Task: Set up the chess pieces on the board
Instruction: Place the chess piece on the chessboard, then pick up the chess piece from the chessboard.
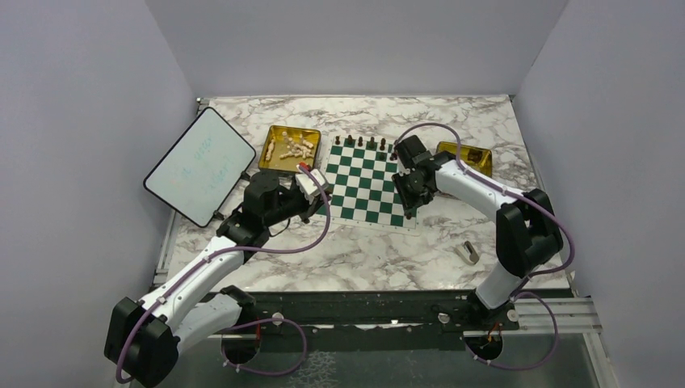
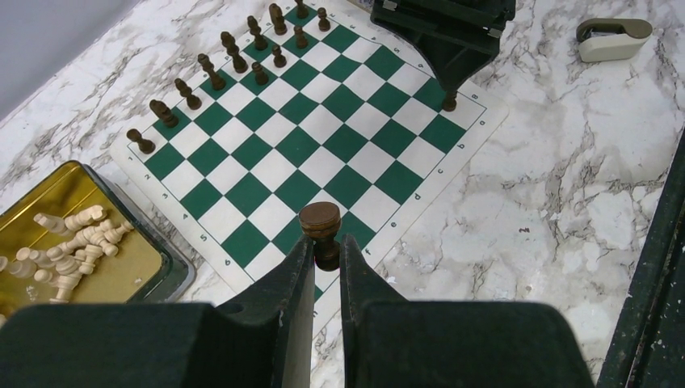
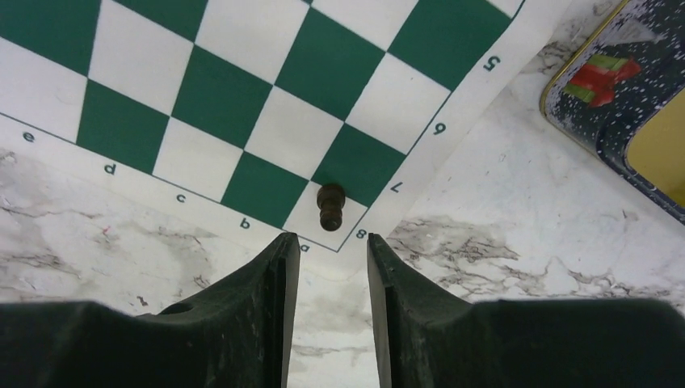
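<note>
The green and white board (image 1: 367,182) lies mid-table. Several dark chess pieces (image 1: 363,144) stand along its far edge, and they also show in the left wrist view (image 2: 234,56). My left gripper (image 2: 326,242) is shut on a dark brown chess piece (image 2: 321,220), held over the board's near-left edge (image 1: 317,190). My right gripper (image 3: 329,238) is open, just above and behind a dark piece (image 3: 329,204) standing on the corner square a8. Cream pieces (image 1: 295,147) lie heaped in a gold tray.
The gold tray (image 1: 275,158) sits left of the board, a second gold tray (image 1: 466,155) to its right. A white tablet (image 1: 202,166) lies at far left. A small grey-beige block (image 1: 467,251) rests on the marble near the right arm.
</note>
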`<state>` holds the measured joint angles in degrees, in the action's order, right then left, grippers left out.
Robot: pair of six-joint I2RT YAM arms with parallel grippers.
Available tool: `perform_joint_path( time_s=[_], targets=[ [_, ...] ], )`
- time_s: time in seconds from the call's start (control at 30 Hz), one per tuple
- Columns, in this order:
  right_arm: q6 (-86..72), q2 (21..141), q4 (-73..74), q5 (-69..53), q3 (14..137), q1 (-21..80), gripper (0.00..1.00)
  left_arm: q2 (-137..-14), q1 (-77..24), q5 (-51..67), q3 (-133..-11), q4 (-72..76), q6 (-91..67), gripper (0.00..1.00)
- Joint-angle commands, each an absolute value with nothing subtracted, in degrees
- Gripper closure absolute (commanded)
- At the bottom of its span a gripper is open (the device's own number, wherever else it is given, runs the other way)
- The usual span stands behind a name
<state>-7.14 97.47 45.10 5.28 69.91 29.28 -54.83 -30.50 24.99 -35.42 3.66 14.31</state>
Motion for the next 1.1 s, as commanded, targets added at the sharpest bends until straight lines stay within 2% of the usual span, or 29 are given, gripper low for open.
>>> perform_joint_path(
  time_s=[0.0, 0.2, 0.83, 1.07],
  targets=[
    [-9.3, 95.1, 33.5, 5.4, 66.0, 29.6, 0.60, -53.6, -31.0, 24.8, -35.1, 4.0, 14.9, 0.90],
    [-10.4, 95.2, 29.1, 6.9, 62.3, 29.6, 0.67, -53.6, -31.4, 24.8, -35.1, 3.7, 14.9, 0.90],
    [-11.6, 94.0, 31.1, 8.2, 59.9, 29.6, 0.64, -53.6, -31.9, 24.5, -35.2, 3.4, 15.0, 0.90],
    [-11.7, 93.9, 31.0, 7.5, 59.0, 29.6, 0.72, -53.5, -32.0, 24.4, -35.1, 3.4, 15.1, 0.90]
  ],
)
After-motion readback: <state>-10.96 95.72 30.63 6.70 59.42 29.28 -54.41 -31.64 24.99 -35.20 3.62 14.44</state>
